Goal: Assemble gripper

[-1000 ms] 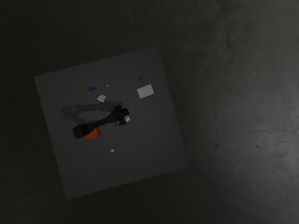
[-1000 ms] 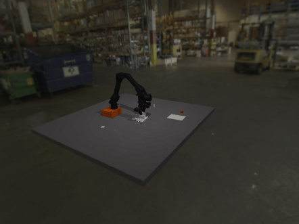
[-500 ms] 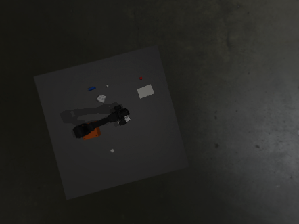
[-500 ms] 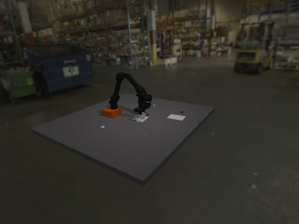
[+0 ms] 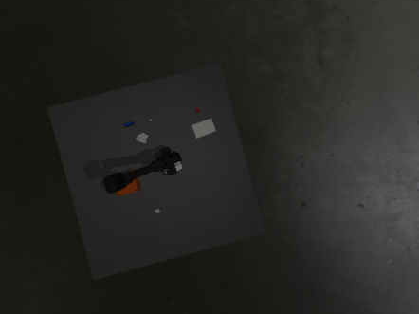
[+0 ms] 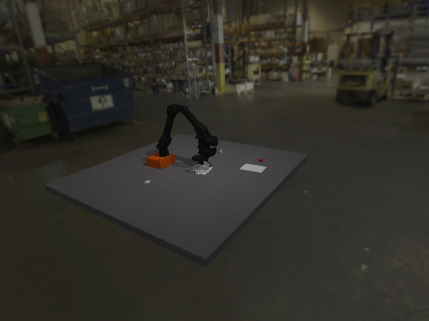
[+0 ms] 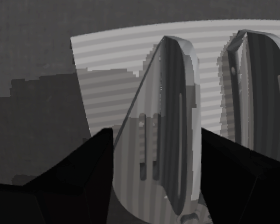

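My gripper [image 5: 171, 164] [image 6: 202, 161] [image 7: 151, 136] is shut on a grey jaw [image 7: 175, 125] with two slots, its long blade pointing away from the hand. The held jaw is over the gripper base [image 7: 115, 55] [image 5: 178, 167] [image 6: 200, 170], a pale striped plate. The second jaw [image 7: 265, 100] stands over the base's right part in the wrist view, beside the held one and apart from it. The pins and gear teeth are mostly hidden; whether the held jaw touches the base cannot be told. A small pale plate with round marks [image 5: 141, 138], likely the housing plate, lies apart from the base.
A white rectangle [image 5: 204, 128] [image 6: 252, 168] and a small red piece [image 5: 197, 110] [image 6: 260, 160] lie beyond the base. A blue piece [image 5: 128, 124] and a tiny pale piece [image 5: 151, 120] lie near the likely housing plate. Another pale piece [image 5: 157, 211] [image 6: 148, 181] lies on the opposite side.
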